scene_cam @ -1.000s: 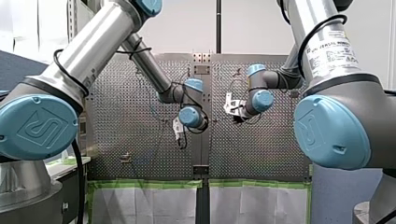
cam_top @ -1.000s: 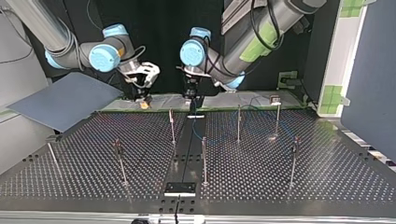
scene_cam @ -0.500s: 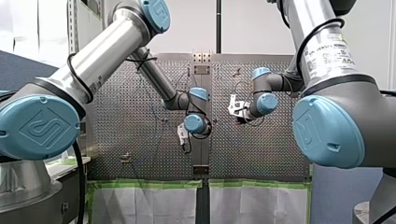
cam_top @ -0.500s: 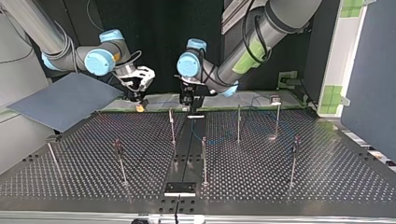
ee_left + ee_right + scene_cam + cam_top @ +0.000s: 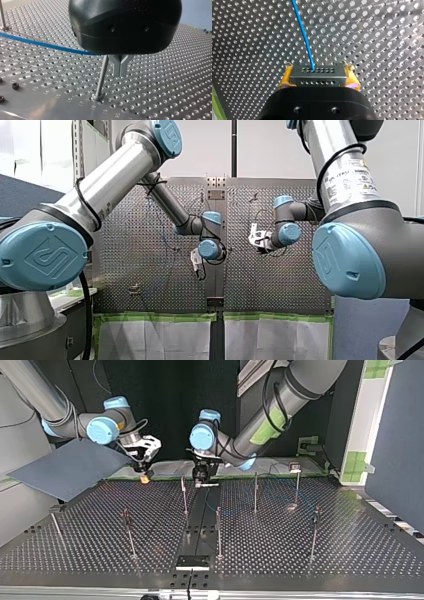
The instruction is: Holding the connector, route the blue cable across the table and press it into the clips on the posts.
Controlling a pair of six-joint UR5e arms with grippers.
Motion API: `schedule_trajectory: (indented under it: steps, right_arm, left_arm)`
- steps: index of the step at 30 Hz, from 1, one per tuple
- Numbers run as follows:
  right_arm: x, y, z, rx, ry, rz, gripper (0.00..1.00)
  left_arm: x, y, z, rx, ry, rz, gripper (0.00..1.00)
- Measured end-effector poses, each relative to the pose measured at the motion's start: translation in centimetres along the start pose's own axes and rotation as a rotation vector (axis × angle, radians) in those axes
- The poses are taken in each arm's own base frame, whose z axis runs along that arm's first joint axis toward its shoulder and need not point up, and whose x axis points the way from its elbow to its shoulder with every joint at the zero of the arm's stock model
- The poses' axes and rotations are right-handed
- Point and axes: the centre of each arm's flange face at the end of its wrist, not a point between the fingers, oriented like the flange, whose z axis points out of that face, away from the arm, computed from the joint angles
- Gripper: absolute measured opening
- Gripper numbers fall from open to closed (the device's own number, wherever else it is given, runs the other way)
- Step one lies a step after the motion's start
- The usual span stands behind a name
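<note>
At the top view's left, low over the far edge of the perforated worktop (image 5: 75, 545): my right gripper (image 5: 145, 476), clamped by its yellow pads (image 5: 285, 78) on both ends of the grey connector (image 5: 317, 75), with the blue cable (image 5: 303, 32) leading from the connector's face out over the holes. Toward the middle: my left gripper (image 5: 202, 478), metal fingers (image 5: 120, 67) pressed together just beside a thin post (image 5: 101, 80). Cannot tell whether pinching the cable, hidden there behind the gripper's body.

A grey, hole-dotted connector (image 5: 317, 77) sits level, a thin blue cable (image 5: 304, 35) leaving its middle; slim upright posts (image 5: 218, 532) stand mid-frame in the top view.
</note>
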Motion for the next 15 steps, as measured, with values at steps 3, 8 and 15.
schedule_trajectory:
  steps: [3,8,15]
  right_arm:
    - [-0.3,0.4,0.5,0.0,-0.003,0.001,0.0]
    - [-0.6,0.9,1.1,0.004,-0.005,0.002,0.0]
    - [0.7,2.1,1.9,-0.008,0.021,0.007,0.0]
  left_arm:
    - [-0.4,0.2,0.5,0.003,-0.008,-0.005,0.0]
    - [-1.6,0.1,1.5,0.021,-0.025,-0.014,0.0]
    - [-3.1,0.4,2.7,0.019,-0.035,-0.018,0.0]
